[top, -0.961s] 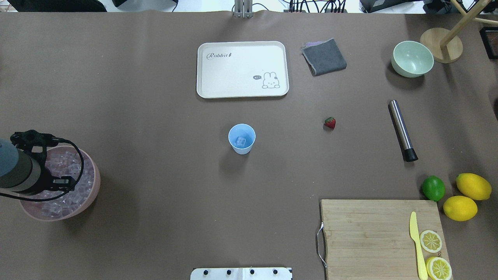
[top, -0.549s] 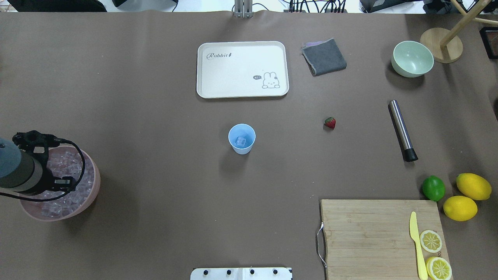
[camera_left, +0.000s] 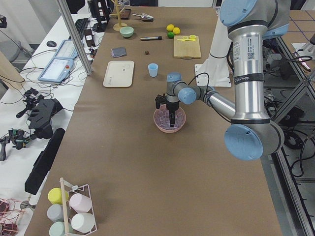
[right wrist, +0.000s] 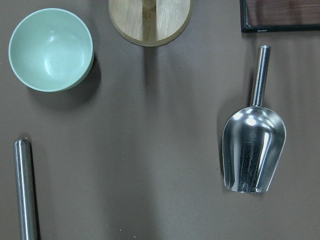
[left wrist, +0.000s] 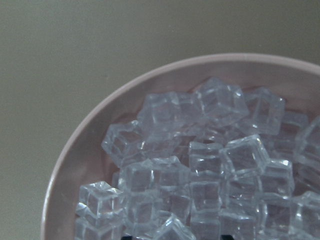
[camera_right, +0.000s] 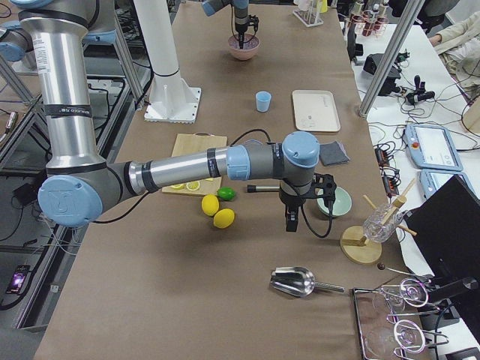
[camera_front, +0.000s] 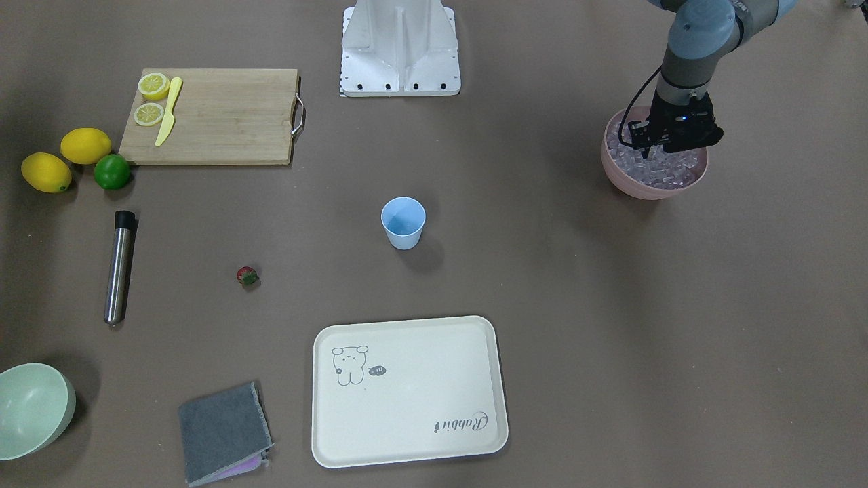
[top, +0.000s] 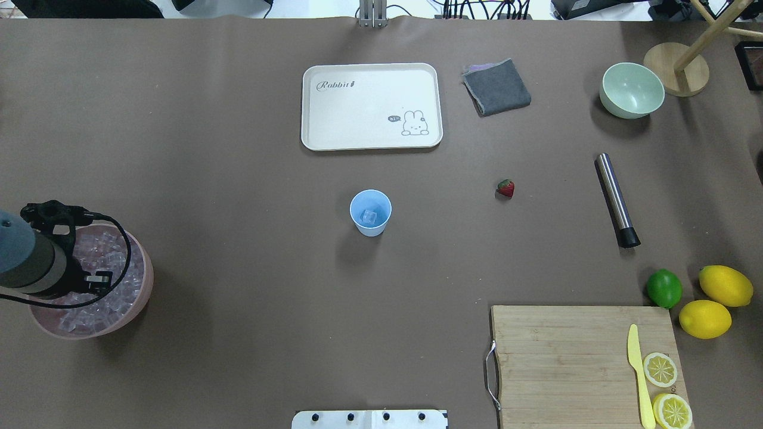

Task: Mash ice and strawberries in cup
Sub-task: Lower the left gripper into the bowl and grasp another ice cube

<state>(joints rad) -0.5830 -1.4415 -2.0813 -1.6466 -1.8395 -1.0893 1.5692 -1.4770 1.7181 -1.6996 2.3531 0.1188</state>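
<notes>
The light blue cup stands upright mid-table with one ice cube in it. The strawberry lies on the table to its right, apart from it. A pink bowl at the left edge holds many ice cubes. My left gripper points down over this bowl, just above or in the ice; its dark fingertips stand apart at the bottom of the left wrist view, with nothing held. My right gripper hangs far right near the pale green bowl; I cannot tell whether it is open or shut.
A steel muddler lies right of the strawberry. A white tray, grey cloth and pale green bowl sit at the back. A cutting board with knife and lemon slices, a lime and lemons are front right. A metal scoop lies under the right wrist.
My left gripper has partly closed over the pink bowl. The cup, strawberry and everything else have stayed in place.
</notes>
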